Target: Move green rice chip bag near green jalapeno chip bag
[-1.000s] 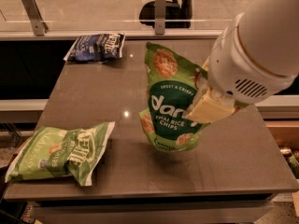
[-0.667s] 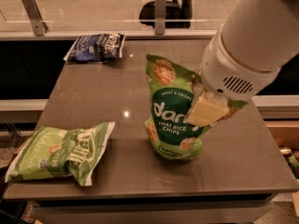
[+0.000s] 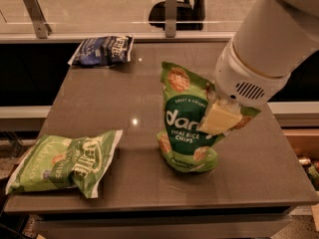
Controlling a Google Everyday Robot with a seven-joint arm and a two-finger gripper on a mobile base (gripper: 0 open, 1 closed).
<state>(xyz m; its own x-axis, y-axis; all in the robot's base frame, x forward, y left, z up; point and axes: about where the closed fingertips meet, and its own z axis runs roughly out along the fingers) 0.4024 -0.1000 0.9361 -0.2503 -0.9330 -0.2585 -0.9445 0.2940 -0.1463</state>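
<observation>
The green rice chip bag [image 3: 185, 114] stands upright on the counter [image 3: 124, 98], a little toward 4 o'clock from the counter's middle. Its crumpled bottom is on the surface and its top leans slightly toward 11 o'clock. The white "dang" lettering and "Thai rice chips" text face the camera.

The gripper [image 3: 214, 121] comes in from 2 o'clock at the end of a thick white arm [image 3: 269, 44] and meets the bag's right edge at about mid-height. One pale yellow pad of the fingers [image 3: 222, 117] lies flat against the front of the pouch. The other is hidden behind the pouch, and the foil is creased between them, but the fingers are opening to let go of the bag.

The green jalapeno chip bag [image 3: 62, 161] lies flat at the counter's 8 o'clock corner, its left end hanging over the edge. It is well apart from the rice chip bag, with bare counter between them. A dark blue chip bag [image 3: 102, 50] lies flat at 11 o'clock, near the far edge.

Beyond the counter stand two metal posts [image 3: 171, 14] and a dark office chair [image 3: 179, 11].
</observation>
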